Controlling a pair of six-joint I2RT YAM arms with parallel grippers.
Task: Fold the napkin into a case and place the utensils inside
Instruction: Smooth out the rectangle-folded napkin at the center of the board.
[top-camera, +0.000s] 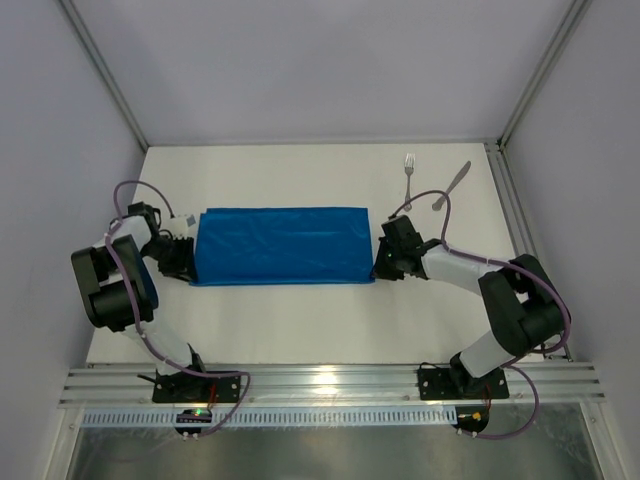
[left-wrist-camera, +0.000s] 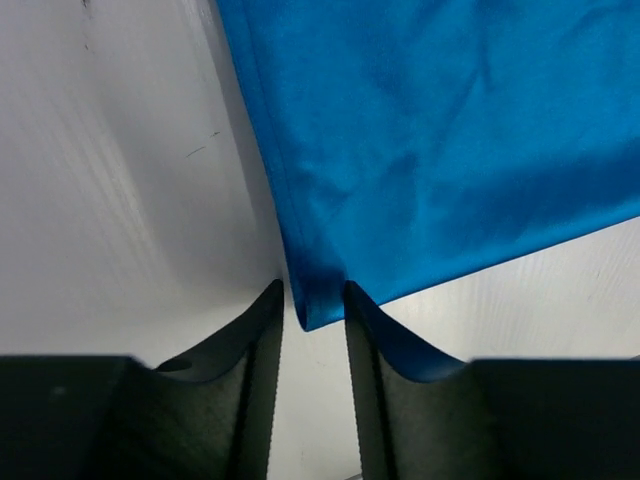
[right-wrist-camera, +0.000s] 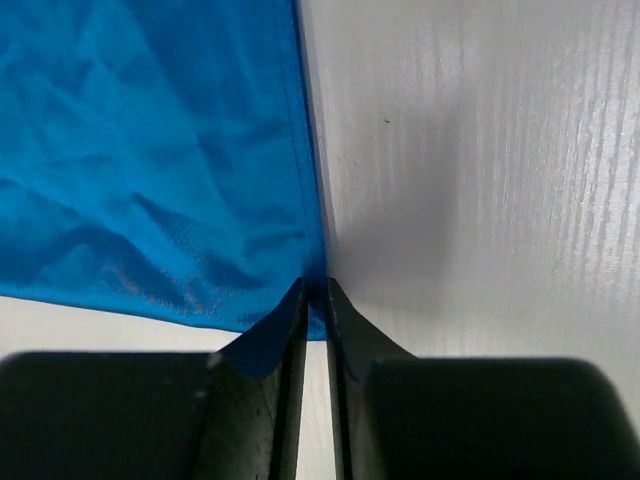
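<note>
The right gripper is pinching the napkin (top-camera: 280, 245) at its near right corner. The left gripper (left-wrist-camera: 313, 292) stands open around the near left corner; the fork (top-camera: 408, 172) and knife (top-camera: 452, 186) lie beyond the far right one.

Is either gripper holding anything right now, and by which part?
The right gripper pinches the napkin at its near right corner. The left gripper straddles the near left corner with its jaws apart; whether it actually grips cannot be told.
</note>
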